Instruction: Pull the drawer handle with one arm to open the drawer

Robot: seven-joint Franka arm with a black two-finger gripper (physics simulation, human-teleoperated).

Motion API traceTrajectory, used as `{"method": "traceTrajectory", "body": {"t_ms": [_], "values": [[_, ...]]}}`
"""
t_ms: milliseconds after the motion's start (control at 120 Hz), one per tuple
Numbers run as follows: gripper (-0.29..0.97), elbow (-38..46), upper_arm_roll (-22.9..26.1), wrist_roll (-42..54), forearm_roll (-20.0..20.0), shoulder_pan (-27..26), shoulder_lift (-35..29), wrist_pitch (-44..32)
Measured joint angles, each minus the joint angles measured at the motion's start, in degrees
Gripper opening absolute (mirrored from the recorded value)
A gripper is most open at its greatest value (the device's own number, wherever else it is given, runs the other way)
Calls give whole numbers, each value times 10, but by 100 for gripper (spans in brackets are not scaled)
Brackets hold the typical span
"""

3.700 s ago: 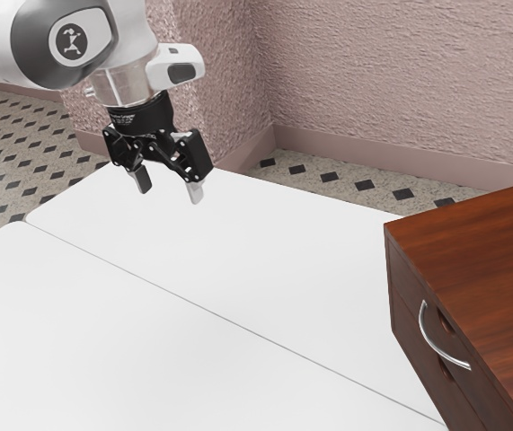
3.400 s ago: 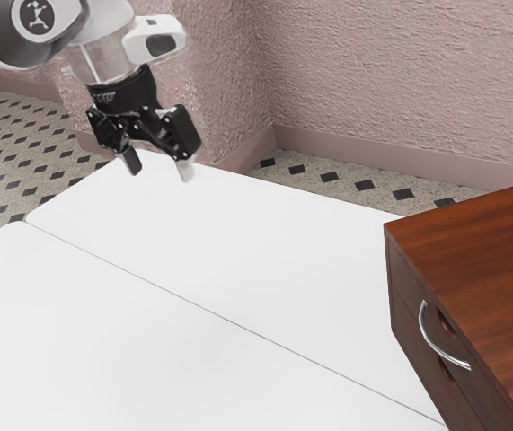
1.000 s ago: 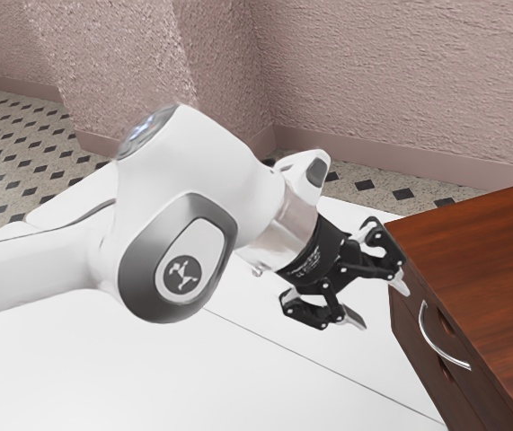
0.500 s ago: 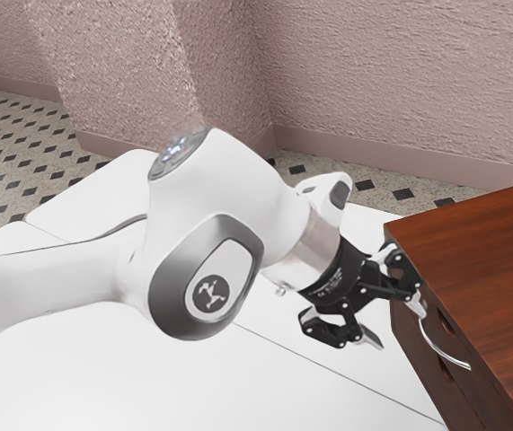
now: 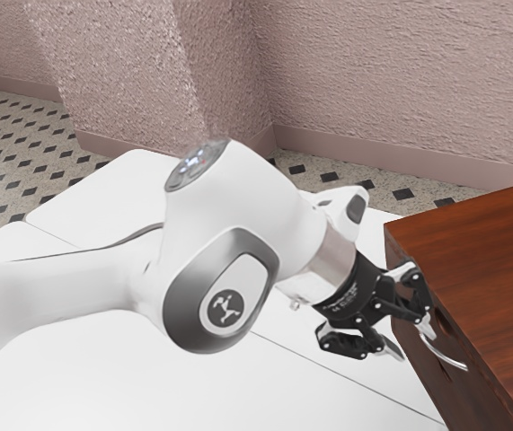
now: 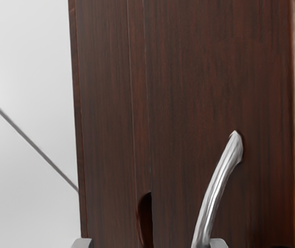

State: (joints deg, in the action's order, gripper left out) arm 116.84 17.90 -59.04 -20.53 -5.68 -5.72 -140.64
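Pink rough-plaster walls (image 5: 373,72) meet at a corner; cream floor with black diamond tiles (image 5: 22,135) below. White flat table (image 5: 265,395) fills the foreground, with a thin seam running across it.

- Dark red-brown wooden cabinet (image 5: 481,260) stands at the exterior view's right edge, on or against the table.
- Its drawer (image 6: 199,77) looks shut: the front lies flush, with no gap showing.
- Curved silver metal handle (image 6: 218,188) sits on that front, bowed outward.
- White seven-joint arm (image 5: 238,233) reaches across the table toward the cabinet.
- Black two-finger end effector (image 5: 407,336) is right at the drawer front, its fingers spread apart and nothing pinched.
- Wrist view: two grey fingertips (image 6: 81,242) frame the wood. The handle's near end runs down close to one tip rather than midway between them. Contact cannot be confirmed.

Step in hand, as judged: final approach, lining up on the handle, grasp not yet made.

Next move calls for:
- a small sideways correction to centre the bar between the fingers;
- a closing pinch;
- a straight pull away from the cabinet face, along the drawer's travel.

An off-centre grip risks slipping off the curve.

Markings: round grey emblem with a small white figure (image 5: 225,308) on the arm's joint cap. No legible text anywhere.
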Motion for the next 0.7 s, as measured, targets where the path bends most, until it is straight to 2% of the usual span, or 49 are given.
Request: {"method": "traceTrajectory", "body": {"t_ms": [208,700], "values": [[12,0,3,0,1,-1,3,-4],[2,7,0,3,3,1,-11,-3]]}}
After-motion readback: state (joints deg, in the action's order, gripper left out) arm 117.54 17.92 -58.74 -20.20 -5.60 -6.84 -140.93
